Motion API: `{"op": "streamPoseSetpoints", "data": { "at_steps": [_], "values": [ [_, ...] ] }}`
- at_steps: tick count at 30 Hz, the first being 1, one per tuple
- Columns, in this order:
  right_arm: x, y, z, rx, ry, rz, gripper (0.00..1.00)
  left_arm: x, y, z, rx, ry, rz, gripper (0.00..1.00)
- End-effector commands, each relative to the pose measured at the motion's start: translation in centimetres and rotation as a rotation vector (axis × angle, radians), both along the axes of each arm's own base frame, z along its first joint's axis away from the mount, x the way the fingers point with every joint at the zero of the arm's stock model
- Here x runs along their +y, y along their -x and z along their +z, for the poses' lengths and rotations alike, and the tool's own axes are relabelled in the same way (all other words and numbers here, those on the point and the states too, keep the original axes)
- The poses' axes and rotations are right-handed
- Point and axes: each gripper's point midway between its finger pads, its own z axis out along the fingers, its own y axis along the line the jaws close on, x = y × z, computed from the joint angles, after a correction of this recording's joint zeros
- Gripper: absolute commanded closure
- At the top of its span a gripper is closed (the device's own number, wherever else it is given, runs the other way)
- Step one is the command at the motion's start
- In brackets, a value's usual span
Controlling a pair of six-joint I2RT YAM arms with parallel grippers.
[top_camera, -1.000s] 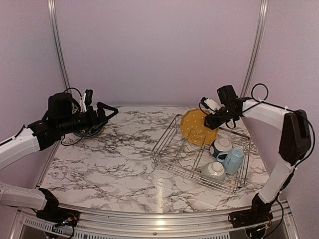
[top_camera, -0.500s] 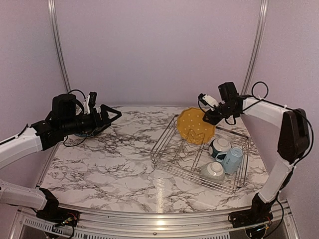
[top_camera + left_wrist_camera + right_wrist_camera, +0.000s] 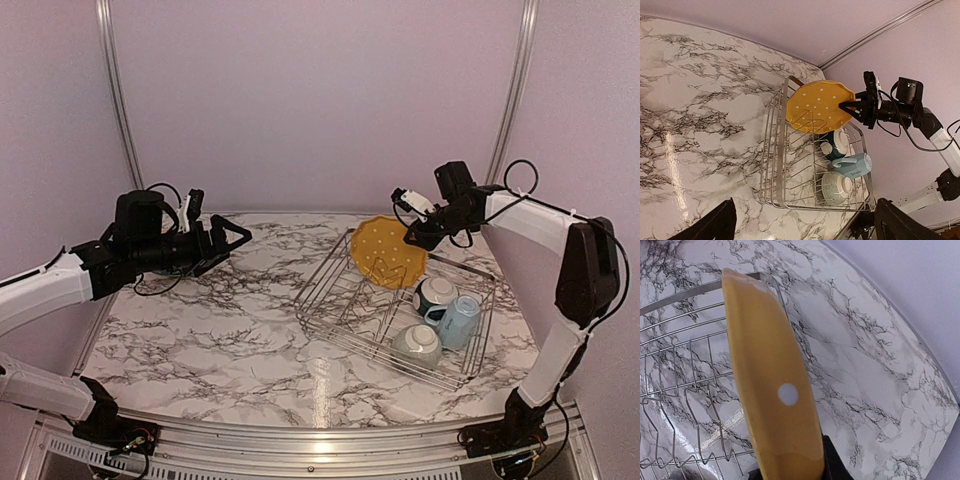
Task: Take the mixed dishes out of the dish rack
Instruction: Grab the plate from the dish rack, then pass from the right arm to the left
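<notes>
Marble table (image 3: 220,320): right gripper (image 3: 414,237) clamps the rim of the yellow dotted plate (image 3: 388,252), tilted over the wire dish rack (image 3: 330,312); left gripper (image 3: 233,247) hangs wide open, well apart.

The left arm (image 3: 60,285) rises from its base at 7 o'clock of the top view, folds out past the left edge and comes back in with its forearm level, aimed toward 3 o'clock. The left claw (image 3: 238,245) hangs above the surface (image 3: 250,330), jaws spread wide with nothing between them; its dark fingers (image 3: 710,227) fill the bottom corners of the wrist view. The right arm (image 3: 585,270) climbs from 5 o'clock to a bent elbow at 3 o'clock, then stretches its white forearm toward 10 o'clock. The right claw (image 3: 413,238) is raised, pinching the rim of a yellow dotted plate (image 3: 385,255).
</notes>
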Motion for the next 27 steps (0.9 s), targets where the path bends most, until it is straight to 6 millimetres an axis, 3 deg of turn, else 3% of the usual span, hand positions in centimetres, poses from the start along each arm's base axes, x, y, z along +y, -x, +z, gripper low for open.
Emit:
{"op": "streamPoseSetpoints", "data": {
  "at_steps": [1, 12, 18, 27],
  "values": [
    [0.8, 0.5, 5.6, -0.093, -0.029, -0.04, 1.0, -0.7, 0.0, 0.4, 0.005, -0.004, -0.017, 0.01],
    [0.5, 2.4, 10.0, -0.29, 0.1, -0.195, 1.0, -1.9, -0.3, -0.2, 0.023, -0.009, -0.035, 0.01],
    [1.1, 4.7, 13.1, -0.391, 0.12, -0.223, 1.0, -2.4, -0.4, -0.4, 0.025, -0.016, -0.047, 0.01],
    [2.5, 8.8, 14.3, -0.521, 0.221, -0.299, 1.0, -2.7, -0.7, -0.7, 0.026, -0.023, -0.044, 0.01]
  ]
}}
